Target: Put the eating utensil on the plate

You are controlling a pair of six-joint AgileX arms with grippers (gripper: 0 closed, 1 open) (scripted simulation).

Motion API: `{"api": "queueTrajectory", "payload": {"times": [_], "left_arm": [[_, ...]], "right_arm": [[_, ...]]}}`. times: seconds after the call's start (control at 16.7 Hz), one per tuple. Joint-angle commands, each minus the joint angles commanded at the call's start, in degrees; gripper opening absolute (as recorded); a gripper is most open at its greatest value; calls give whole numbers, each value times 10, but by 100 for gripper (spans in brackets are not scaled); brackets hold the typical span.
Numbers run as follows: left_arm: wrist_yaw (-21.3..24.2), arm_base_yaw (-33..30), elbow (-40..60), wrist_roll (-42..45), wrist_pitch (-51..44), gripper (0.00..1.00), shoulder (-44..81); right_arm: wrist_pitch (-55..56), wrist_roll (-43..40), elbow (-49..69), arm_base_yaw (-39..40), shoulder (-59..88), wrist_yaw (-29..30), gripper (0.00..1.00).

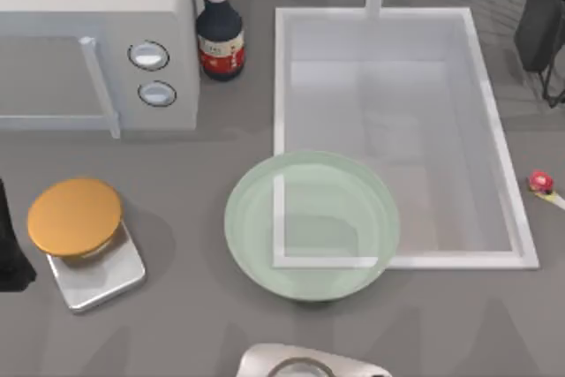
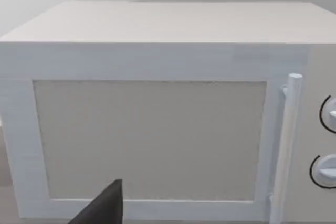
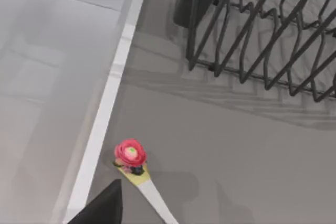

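The eating utensil (image 1: pixel 541 184) lies on the counter at the far right edge, just right of the sink. Its red rose-shaped end (image 3: pixel 129 153) shows in the right wrist view, with the pale handle (image 3: pixel 155 198) running out of the picture. The plate (image 1: pixel 233 218), a wide pale green glassy dish, rests at the table's middle and overlaps the sink's front left corner; nothing lies in it. My right arm (image 1: pixel 540 15) is out of the top view, its finger near and in front of the utensil. My left arm (image 1: pixel 11 249) is parked at the left edge.
A white sink (image 1: pixel 494 130) fills the back right. A microwave (image 1: pixel 97 41) and a dark sauce bottle (image 1: pixel 220 33) stand at the back left. An orange disc on a steel base (image 1: pixel 75 216) sits front left. A wire rack (image 3: pixel 273 30) stands behind the utensil.
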Motion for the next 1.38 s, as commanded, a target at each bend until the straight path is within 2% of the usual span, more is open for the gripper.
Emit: {"api": "queueTrajectory", "payload": {"times": [0.42, 0.78, 1.02, 1.38], "left_arm": [[0, 0, 0, 0, 0, 100, 0], [0, 0, 0, 0, 0, 100, 0], [0, 0, 0, 0, 0, 100, 0], [0, 0, 0, 0, 0, 100, 0]], "right_arm": [[-229, -158, 278, -6, 414, -2, 100], [-371, -261, 465, -11, 659, -1, 100], [-415, -293, 528, -13, 735, 1, 100], [-415, -294, 529, -11, 739, 2, 100]]}}
